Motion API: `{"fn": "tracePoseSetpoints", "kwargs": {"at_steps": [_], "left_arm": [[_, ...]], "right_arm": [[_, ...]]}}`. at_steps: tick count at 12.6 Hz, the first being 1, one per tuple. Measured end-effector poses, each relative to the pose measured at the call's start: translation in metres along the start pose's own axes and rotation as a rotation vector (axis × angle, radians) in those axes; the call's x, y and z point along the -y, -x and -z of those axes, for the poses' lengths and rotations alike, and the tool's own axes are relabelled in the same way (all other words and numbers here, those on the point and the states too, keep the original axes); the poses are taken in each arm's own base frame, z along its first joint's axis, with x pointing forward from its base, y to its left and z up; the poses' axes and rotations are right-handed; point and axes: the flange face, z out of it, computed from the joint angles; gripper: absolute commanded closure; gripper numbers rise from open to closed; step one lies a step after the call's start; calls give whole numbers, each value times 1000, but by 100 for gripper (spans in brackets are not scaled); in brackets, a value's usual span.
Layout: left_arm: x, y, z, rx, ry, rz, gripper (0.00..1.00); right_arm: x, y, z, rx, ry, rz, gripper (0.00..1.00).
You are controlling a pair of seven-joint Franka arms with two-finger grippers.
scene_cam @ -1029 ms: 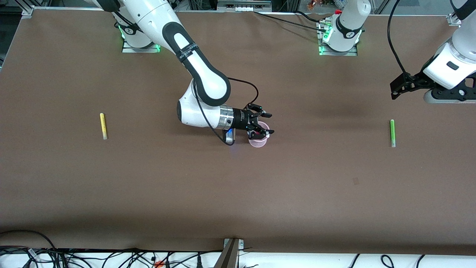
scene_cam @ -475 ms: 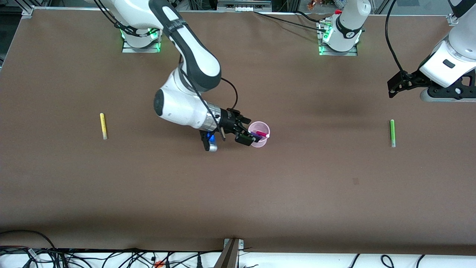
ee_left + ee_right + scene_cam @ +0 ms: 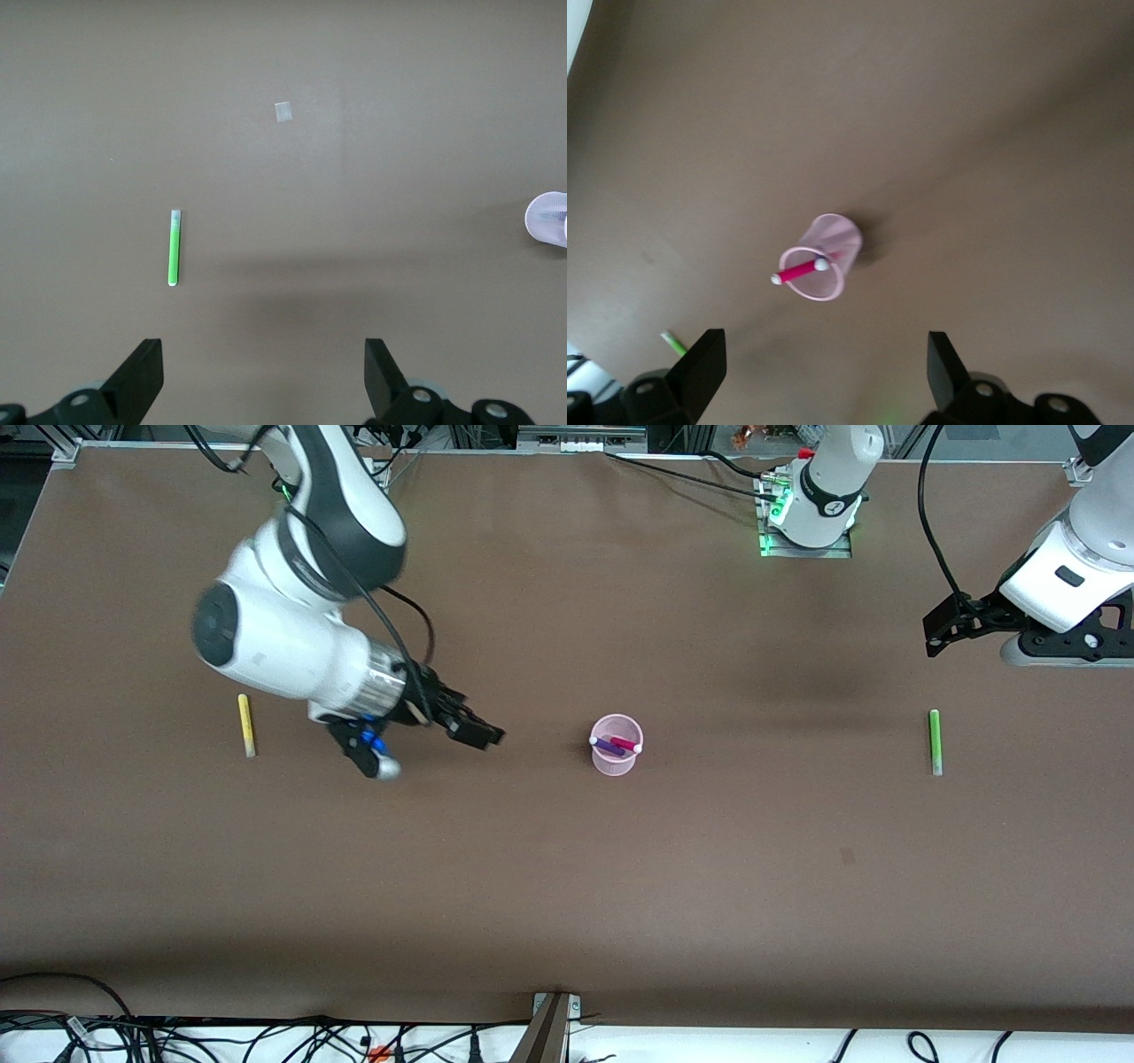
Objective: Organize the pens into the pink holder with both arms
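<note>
Pink holder standing apart from released right claw, toward the left arm's end, left claw released above table

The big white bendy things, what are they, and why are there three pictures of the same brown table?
They are two robot arms, each ending in a black two-fingered hand. One picture is taken from high up, facing the robots. The other two come from small cameras on the arms' wrists, looking down past the fingers.

On the brown table stands a small pale pink see-through cup with a purple pen and a magenta-pink pen in it. A slim yellow pen lies near the right arm's end, a slim green pen near the left arm's end.

The right hand hangs open and empty between the yellow pen and the cup. The left hand, open and empty too, waits above the green pen.
</note>
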Motion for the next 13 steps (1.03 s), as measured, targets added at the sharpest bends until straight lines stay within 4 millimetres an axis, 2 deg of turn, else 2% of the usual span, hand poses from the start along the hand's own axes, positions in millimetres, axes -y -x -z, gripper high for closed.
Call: {"fn": "tracePoseSetpoints", "kwargs": {"at_steps": [4, 7, 9, 10, 13], "left_arm": [[0, 0, 0, 0, 0, 0, 0], [0, 1, 0, 5, 0, 0, 0], [0, 1, 0, 8, -1, 0, 0], [0, 1, 0, 9, -1, 0, 0], [0, 1, 0, 9, -1, 0, 0]], "right_arm": [[-59, 3, 91, -77, 142, 183, 0], [-123, 5, 154, -144, 248, 393, 0], [-153, 11, 181, -168, 309, 539, 0], [-163, 6, 191, -175, 321, 598, 0], [-179, -9, 205, -191, 365, 673, 0]]}}
